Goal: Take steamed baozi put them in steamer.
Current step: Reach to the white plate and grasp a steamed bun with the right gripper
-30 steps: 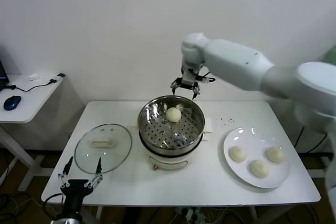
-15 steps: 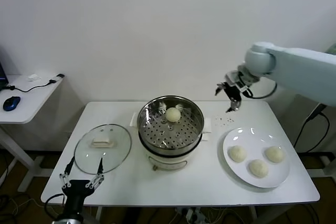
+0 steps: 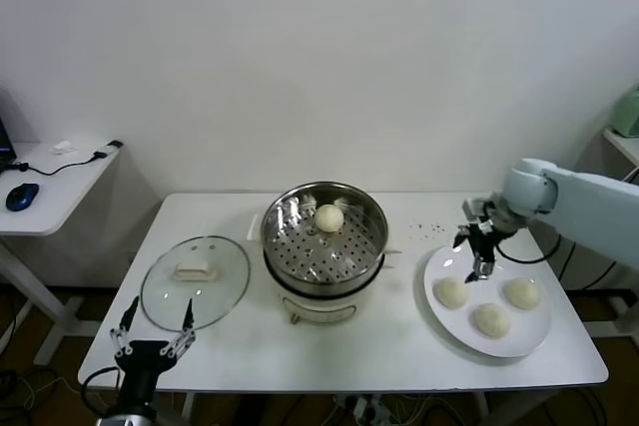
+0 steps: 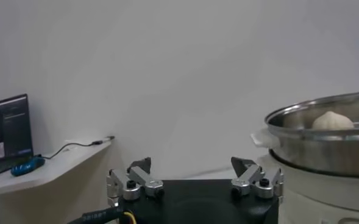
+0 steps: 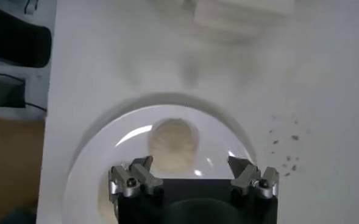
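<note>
The steamer (image 3: 324, 241), a shiny steel pot on a white base, stands mid-table with one baozi (image 3: 329, 217) on its perforated floor. It also shows in the left wrist view (image 4: 325, 143) with that bun (image 4: 332, 120). Three baozi (image 3: 451, 292) (image 3: 491, 319) (image 3: 522, 292) lie on a white plate (image 3: 531, 341) at the right. My right gripper (image 3: 475, 249) is open and empty, just above the plate's near-left bun, which shows in the right wrist view (image 5: 174, 142) between the fingers. My left gripper (image 3: 153, 336) hangs open and empty above the table's front-left edge.
A round glass lid (image 3: 196, 279) with a white handle lies left of the steamer. A side desk (image 3: 55, 177) at the far left holds a blue mouse (image 3: 22, 194). Small dark specks (image 3: 429, 229) mark the table behind the plate.
My right gripper, empty, has swung from above the steamer rightward and down to just over the plate's left bun. The left arm has not moved.
</note>
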